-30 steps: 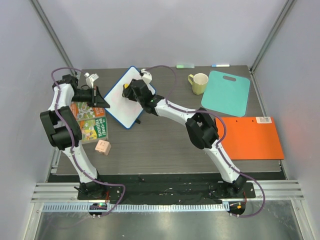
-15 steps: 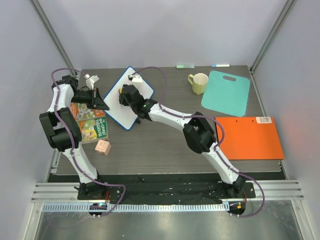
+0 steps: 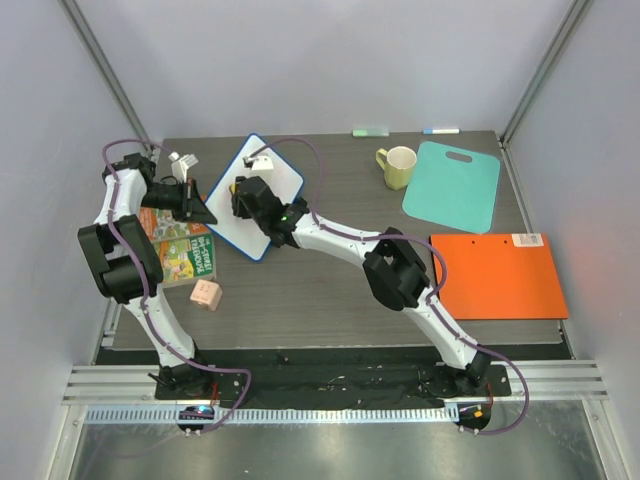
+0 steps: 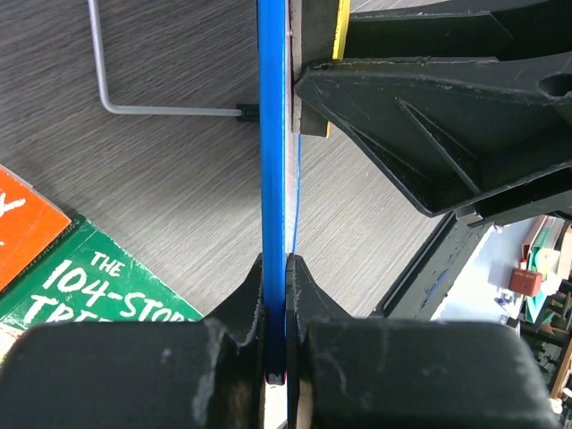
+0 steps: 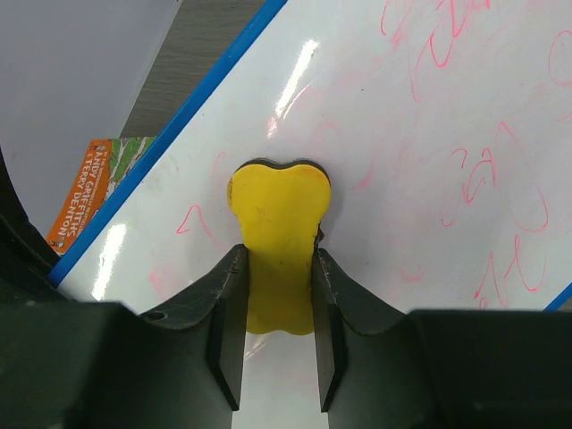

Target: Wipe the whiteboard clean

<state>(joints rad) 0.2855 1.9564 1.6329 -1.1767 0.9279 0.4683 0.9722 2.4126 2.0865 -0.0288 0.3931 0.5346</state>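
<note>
Holding yellow eraser (image 5: pixel 277 210) against whiteboard (image 5: pixel 402 116), right gripper (image 5: pixel 277 268)

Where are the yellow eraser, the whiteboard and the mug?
yellow eraser (image 5: pixel 277 219): right wrist view, on its wide top end.
whiteboard (image 5: pixel 357 116): right wrist view, on its white writing face.
mug (image 3: pixel 399 167): top view, on its round body beside the handle.

Open tabletop (image 3: pixel 300 290) in front, books (image 3: pixel 185 258) (two) left of whiteboard (image 3: pixel 285 180)
</note>
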